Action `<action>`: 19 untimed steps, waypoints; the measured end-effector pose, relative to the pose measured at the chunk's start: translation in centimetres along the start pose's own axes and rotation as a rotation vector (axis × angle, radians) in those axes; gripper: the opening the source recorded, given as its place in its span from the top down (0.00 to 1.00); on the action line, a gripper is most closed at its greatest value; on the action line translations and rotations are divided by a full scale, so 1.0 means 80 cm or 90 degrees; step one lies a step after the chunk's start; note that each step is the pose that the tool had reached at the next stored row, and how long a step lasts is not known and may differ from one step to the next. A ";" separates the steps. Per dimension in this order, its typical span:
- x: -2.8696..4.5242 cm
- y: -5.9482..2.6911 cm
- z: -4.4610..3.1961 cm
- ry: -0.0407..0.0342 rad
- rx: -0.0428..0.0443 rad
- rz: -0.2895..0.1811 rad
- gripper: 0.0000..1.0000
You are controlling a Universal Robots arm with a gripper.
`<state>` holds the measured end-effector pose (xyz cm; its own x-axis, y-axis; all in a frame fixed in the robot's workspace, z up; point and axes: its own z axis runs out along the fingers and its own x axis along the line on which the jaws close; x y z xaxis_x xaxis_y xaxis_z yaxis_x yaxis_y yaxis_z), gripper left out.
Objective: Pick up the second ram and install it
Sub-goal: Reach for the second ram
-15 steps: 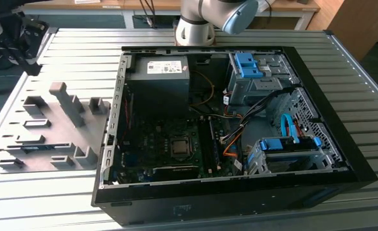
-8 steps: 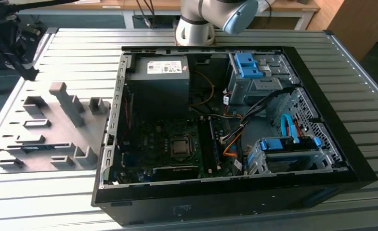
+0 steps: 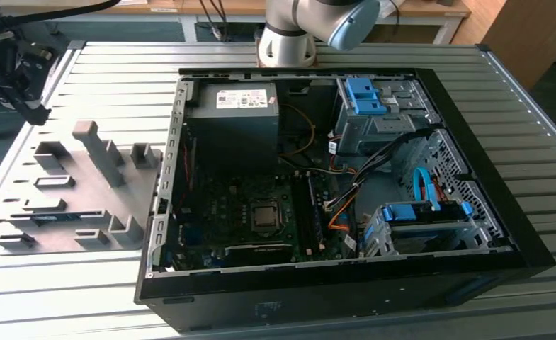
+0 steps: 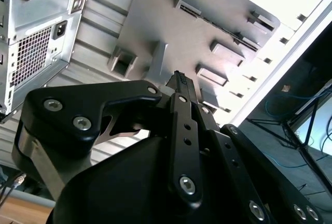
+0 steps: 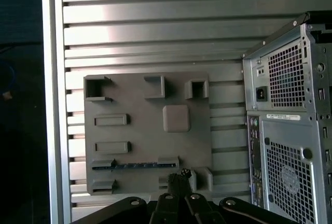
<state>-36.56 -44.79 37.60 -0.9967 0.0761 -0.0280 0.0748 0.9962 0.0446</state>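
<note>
The second ram (image 5: pixel 136 165) is a thin dark blue-green stick lying on edge in a slot of the grey holder plate (image 5: pixel 129 105). In the exterior view the ram (image 3: pixel 59 216) sits near the plate's (image 3: pixel 70 184) front, at the exterior view's left. My gripper (image 5: pixel 180 175) hangs well above the plate, fingers shut with nothing between them. Its tips line up just past one end of the stick. In the second wrist view the gripper (image 4: pixel 179 76) points down at the plate (image 4: pixel 171 22).
The open computer case (image 3: pixel 353 184) lies on the slatted metal table (image 3: pixel 117 64), beside the holder plate. Its motherboard (image 3: pixel 249 212) with memory slots faces up. The case's rear panel (image 5: pixel 290 120) stands close to the plate. Grey holder blocks (image 3: pixel 98 149) rise from the plate.
</note>
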 end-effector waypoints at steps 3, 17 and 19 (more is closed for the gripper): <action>0.0036 -0.004 0.0024 0.0000 0.0000 0.000 0.90; 0.0132 -0.015 0.0163 -0.0001 -0.0001 0.000 0.90; 0.0140 -0.016 0.0182 0.0000 0.0000 0.000 0.90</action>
<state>-37.73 -45.90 36.05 -0.9967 0.0760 -0.0281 0.0747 0.9962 0.0447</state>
